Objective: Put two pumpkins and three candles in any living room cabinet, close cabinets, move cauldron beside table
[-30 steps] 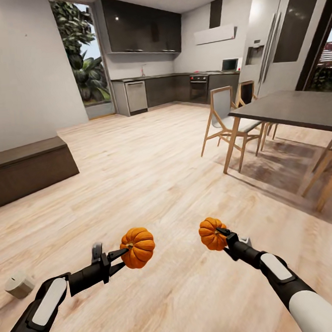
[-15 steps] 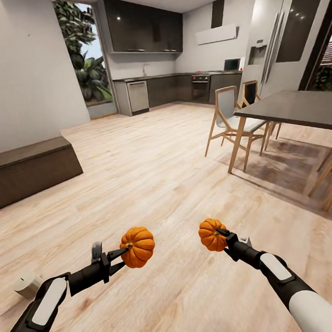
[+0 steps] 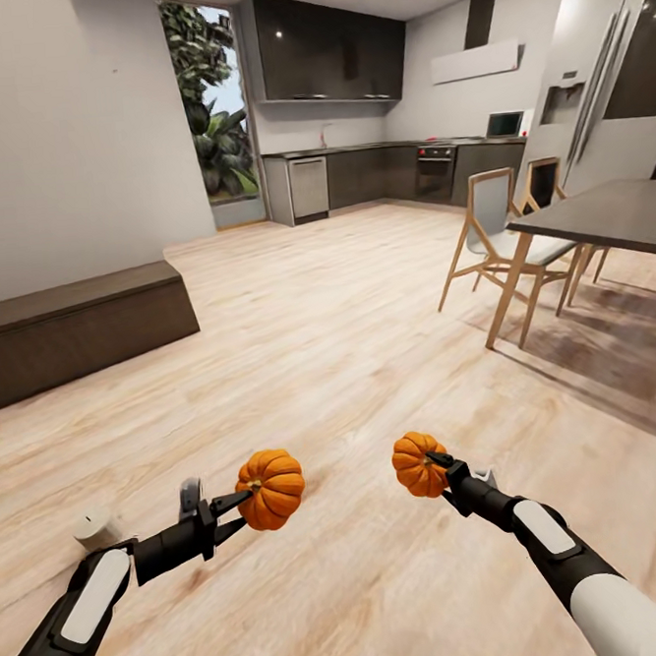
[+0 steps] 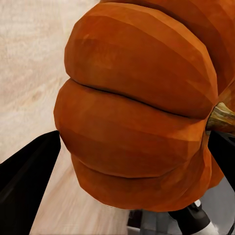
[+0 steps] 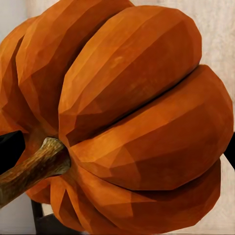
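Observation:
My left gripper [image 3: 245, 496] is shut on one orange pumpkin [image 3: 272, 488], held above the wooden floor at the lower left of the head view; the same pumpkin [image 4: 137, 112] looms close in the left wrist view. My right gripper [image 3: 433, 461] is shut on the second pumpkin [image 3: 418, 464], whose ribs and stem [image 5: 29, 174] show in the right wrist view. One beige candle [image 3: 94, 527] stands on the floor just left of my left arm. The long low dark-brown cabinet [image 3: 77, 331] runs along the left wall, its fronts in view shut.
A dark dining table [image 3: 620, 214] with wooden chairs [image 3: 494, 241] stands on a rug at the right. The dark-grey kitchen [image 3: 355, 173] lies at the far end. Open wooden floor [image 3: 331, 367] stretches between me and the cabinet.
The camera has swung left: cabinet, kitchen, table and the floor candle have all shifted right in the picture. Both arms keep their pumpkins in the same pose.

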